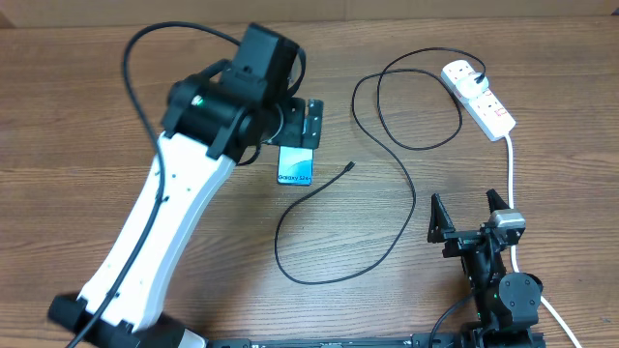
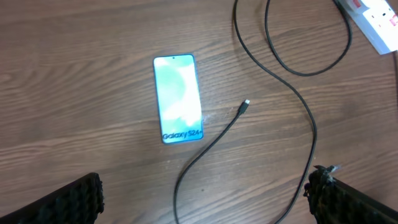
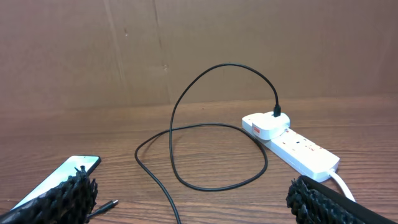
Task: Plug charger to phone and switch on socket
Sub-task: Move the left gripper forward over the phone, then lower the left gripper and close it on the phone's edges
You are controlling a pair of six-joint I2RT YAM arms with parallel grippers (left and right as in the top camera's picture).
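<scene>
Two arms on this rig and both are empty right now. The left tool hangs over the bench with its jaws spread wide and nothing between them. In its wrist view the phone sits almost straight below. The phone lies flat, screen up and lit bright blue, with "Galaxy S24+" readable at one end.

The charger is a thin black cable that snakes across the wood in a couple of big loose loops. Its little connector lies on the bench just beside the phone, near that lettered end, but it's clearly apart from it and not plugged in.

The cable's other end goes to the socket, the white strip lying at an angle in the far right corner. There the plug sits in a white block at the strip's end. I can see red markings there, but I honestly can't tell which way the switch is set.

The right tool is down near my edge of the bench, also spread wide and gripping nothing, well away from both the phone and the socket. The thick white cord from the strip runs down past that tool on its right side.
</scene>
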